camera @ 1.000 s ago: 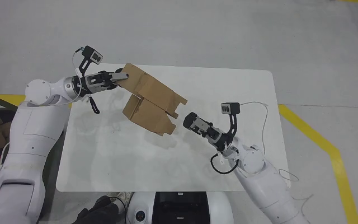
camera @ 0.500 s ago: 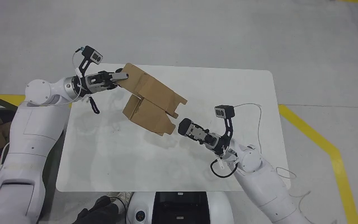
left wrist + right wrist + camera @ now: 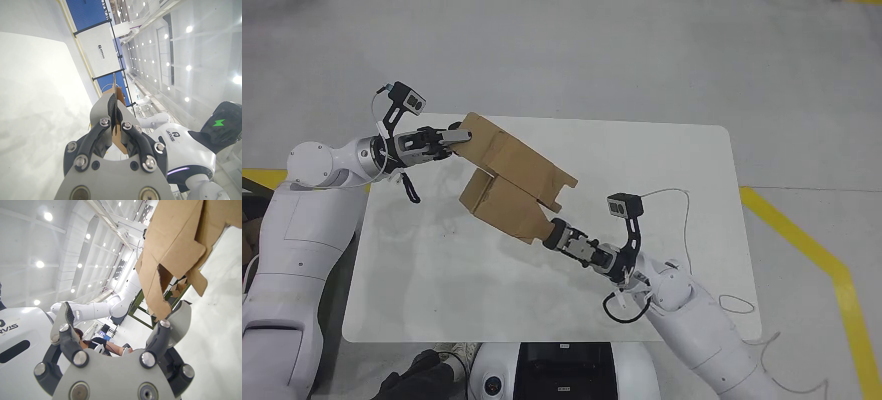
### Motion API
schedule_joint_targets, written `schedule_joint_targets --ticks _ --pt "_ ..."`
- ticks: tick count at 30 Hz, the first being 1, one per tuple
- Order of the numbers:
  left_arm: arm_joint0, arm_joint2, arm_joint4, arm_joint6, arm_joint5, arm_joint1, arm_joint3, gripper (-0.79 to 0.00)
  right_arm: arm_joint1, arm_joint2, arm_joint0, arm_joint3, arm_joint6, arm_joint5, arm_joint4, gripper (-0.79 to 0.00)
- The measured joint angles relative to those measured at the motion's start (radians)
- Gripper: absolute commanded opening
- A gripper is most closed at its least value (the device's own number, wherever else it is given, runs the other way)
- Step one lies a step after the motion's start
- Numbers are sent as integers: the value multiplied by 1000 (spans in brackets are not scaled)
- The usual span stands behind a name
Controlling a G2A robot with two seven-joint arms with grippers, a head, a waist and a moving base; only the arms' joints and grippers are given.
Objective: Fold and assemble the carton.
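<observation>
Top view: my left gripper [image 3: 454, 137] is clamped on the far-left corner of the carton [image 3: 512, 175]. The carton is brown cardboard, partly folded, over the far-left part of the table [image 3: 672, 170]. Its loose flaps point toward the table's middle. My right gripper [image 3: 550, 236] sits just at the near flap's tip.

Left wrist view: left gripper [image 3: 114, 111] pinches a thin cardboard edge of the carton [image 3: 121, 99] between both pads. The white table [image 3: 28, 75] lies alongside.

Right wrist view: right gripper [image 3: 122, 308] has its fingers [image 3: 179, 321] spread wide apart and holds nothing. The carton [image 3: 175, 237] hangs ahead, and one ragged flap corner reaches down just beside a finger's inner face. I cannot tell whether they touch.
</observation>
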Motion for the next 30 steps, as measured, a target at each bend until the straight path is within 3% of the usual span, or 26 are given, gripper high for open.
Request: schedule_joint_targets --ticks 10,30 --pt "0 0 0 0 0 0 0 -785 -12 -30 14 -5 -21 -28 -2 0" --pt "0 0 0 0 0 0 0 -785 18 70 -34 -148 -12 58 -31 0"
